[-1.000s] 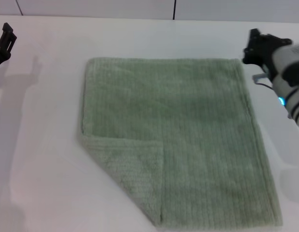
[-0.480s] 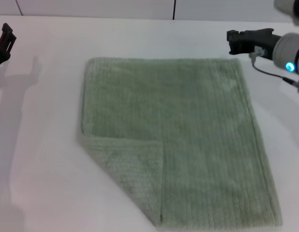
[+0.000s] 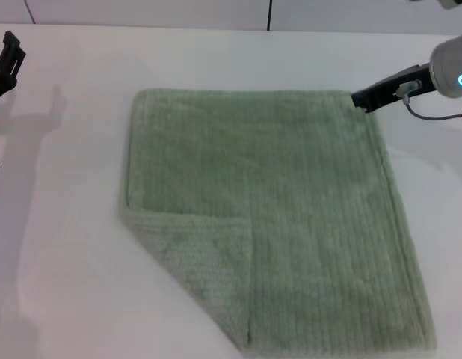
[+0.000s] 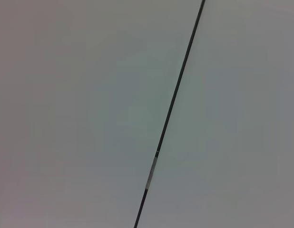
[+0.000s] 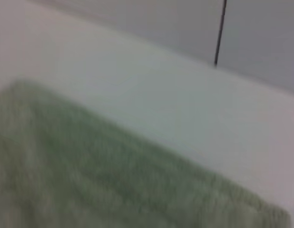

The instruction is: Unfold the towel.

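We judge the job mostly done. The towel (image 3: 268, 217) lies nearly flat on the white table (image 3: 74, 247), spread across the middle and right of the head view, with its far edge straight and its right edge running down toward us. 1 fold is left: the near-left corner (image 3: 205, 262) is turned over onto the cloth as a triangular flap, so that corner needs lifting and pulling back out toward the near left.

The right gripper (image 3: 363, 99) sits at the towel's far-right corner, its dark tip touching or just above the hem; we cannot tell how far its jaws are open or whether they have any cloth. The left gripper (image 3: 7, 63) is parked at the far left edge of the table, well apart from the towel, and we cannot tell its jaws either.

Compared with 0.5 s ago, the right gripper has dropped and tilted down to the corner; 1 s ago it was further right. The towel and left arm have not moved.
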Robot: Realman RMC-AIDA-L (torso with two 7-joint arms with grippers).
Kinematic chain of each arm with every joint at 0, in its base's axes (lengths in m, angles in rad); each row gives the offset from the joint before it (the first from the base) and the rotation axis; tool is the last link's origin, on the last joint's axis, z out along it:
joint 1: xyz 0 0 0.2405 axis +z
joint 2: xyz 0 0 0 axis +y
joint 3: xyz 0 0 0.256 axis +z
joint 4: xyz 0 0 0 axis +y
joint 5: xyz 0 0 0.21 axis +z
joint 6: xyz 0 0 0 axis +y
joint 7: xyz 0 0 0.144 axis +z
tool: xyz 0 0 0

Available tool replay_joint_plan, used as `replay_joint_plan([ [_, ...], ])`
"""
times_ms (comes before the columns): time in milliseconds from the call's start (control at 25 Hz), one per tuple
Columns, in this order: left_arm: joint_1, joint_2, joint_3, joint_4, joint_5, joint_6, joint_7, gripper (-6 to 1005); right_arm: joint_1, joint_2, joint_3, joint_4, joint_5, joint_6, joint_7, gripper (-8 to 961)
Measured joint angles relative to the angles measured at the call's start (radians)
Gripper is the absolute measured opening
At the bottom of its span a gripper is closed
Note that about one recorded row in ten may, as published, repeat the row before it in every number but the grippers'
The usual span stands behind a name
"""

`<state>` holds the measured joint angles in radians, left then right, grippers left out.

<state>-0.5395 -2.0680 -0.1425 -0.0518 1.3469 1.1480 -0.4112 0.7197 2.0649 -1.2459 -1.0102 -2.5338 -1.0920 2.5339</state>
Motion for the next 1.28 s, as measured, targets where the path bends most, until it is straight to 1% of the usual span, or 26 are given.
replay_joint_plan([
  [120, 0.000, -0.001, 0.002, -0.004, 0.000, 0.005, -0.002, 841, 0.066, -0.009, 0.028, 0.074, -0.068, -0.043, 0.002, -1],
  [160, 0.001, -0.001, 0.002, -0.009, 0.000, 0.007, -0.003, 841, 0.105, -0.021, 0.034, 0.132, -0.092, -0.053, 0.002, 0],
  [200, 0.001, -0.001, 0.002, -0.009, 0.000, 0.007, -0.003, 841, 0.105, -0.021, 0.034, 0.132, -0.092, -0.053, 0.002, 0],
  [360, 0.004, -0.001, 0.003, -0.013, 0.000, 0.013, -0.005, 841, 0.162, -0.043, 0.035, 0.223, -0.099, -0.051, -0.009, 0],
  [480, 0.007, -0.001, 0.003, -0.015, 0.000, 0.020, -0.006, 841, 0.184, -0.051, 0.037, 0.267, -0.098, -0.039, -0.032, -1],
  [680, 0.009, -0.001, 0.003, -0.026, 0.000, 0.022, -0.006, 841, 0.200, -0.052, 0.039, 0.315, -0.094, -0.011, -0.079, -1],
  [880, 0.006, 0.000, 0.004, -0.027, 0.000, 0.024, -0.006, 841, 0.224, -0.047, 0.063, 0.384, -0.092, 0.022, -0.128, 0],
  [1280, 0.001, 0.000, 0.005, -0.027, 0.000, 0.024, -0.006, 840, 0.229, -0.042, 0.069, 0.425, -0.091, 0.051, -0.156, 0],
])
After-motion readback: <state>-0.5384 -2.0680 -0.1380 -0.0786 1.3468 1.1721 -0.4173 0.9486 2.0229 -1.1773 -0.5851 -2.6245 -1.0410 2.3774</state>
